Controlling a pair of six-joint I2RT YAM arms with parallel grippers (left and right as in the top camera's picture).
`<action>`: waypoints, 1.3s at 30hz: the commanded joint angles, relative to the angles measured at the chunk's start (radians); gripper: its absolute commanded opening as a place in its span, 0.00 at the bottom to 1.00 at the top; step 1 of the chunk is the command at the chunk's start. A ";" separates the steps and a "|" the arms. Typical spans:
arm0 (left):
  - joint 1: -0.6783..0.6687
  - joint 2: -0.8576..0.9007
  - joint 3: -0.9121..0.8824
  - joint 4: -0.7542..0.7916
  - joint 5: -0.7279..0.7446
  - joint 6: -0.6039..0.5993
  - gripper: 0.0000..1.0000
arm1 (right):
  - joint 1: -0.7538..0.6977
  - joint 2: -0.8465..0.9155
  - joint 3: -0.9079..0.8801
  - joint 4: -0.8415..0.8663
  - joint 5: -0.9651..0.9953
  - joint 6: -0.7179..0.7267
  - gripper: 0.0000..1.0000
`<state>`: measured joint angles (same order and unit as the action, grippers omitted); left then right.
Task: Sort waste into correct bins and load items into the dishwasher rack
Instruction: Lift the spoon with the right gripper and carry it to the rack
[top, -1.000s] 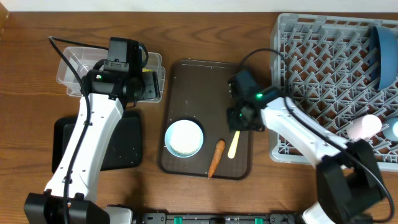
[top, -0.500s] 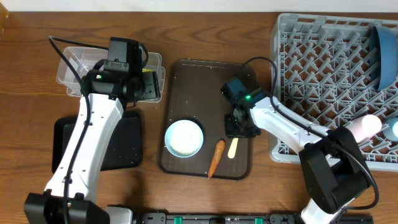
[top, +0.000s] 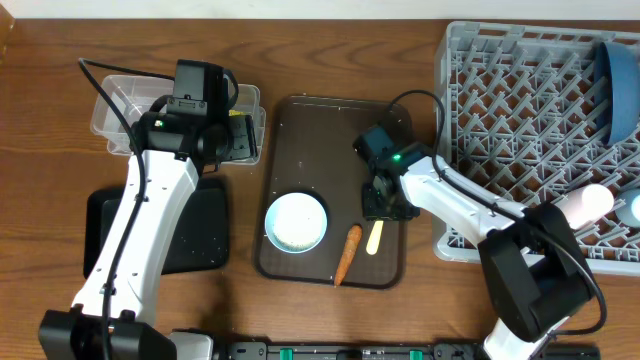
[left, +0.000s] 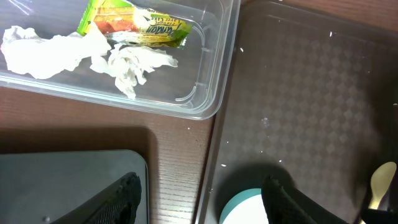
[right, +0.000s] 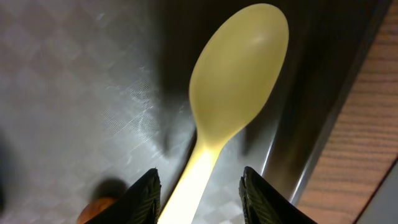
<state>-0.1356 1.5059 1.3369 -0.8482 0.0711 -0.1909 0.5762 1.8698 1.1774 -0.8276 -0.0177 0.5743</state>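
The cream spoon lies on the brown tray; it fills the right wrist view. My right gripper is open, its fingers either side of the spoon's handle, apart from it. The orange carrot lies beside it and shows at the edge of the right wrist view. The white bowl sits on the tray. My left gripper is open and empty by the clear tub, which holds the wrapper and tissue. Rice grains dot the tray. The grey rack holds the blue plate and pink cup.
The black tray lies at the left, below the tub. The light-blue cup is at the rack's right edge. Bare wooden table surrounds the brown tray.
My right gripper moved left and down onto the spoon over the first half second, then barely shifted. The left arm has not moved.
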 joint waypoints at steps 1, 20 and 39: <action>0.000 0.003 0.007 0.000 -0.012 -0.009 0.65 | 0.014 0.047 0.011 0.004 0.021 0.016 0.43; 0.000 0.003 0.007 0.000 -0.012 -0.009 0.65 | 0.018 0.073 0.013 0.037 0.001 0.016 0.06; 0.000 0.003 0.007 0.000 -0.013 -0.009 0.64 | -0.076 -0.124 0.087 -0.009 -0.017 -0.151 0.01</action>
<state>-0.1356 1.5059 1.3369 -0.8482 0.0711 -0.1905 0.5320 1.8259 1.2343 -0.8291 -0.0338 0.4900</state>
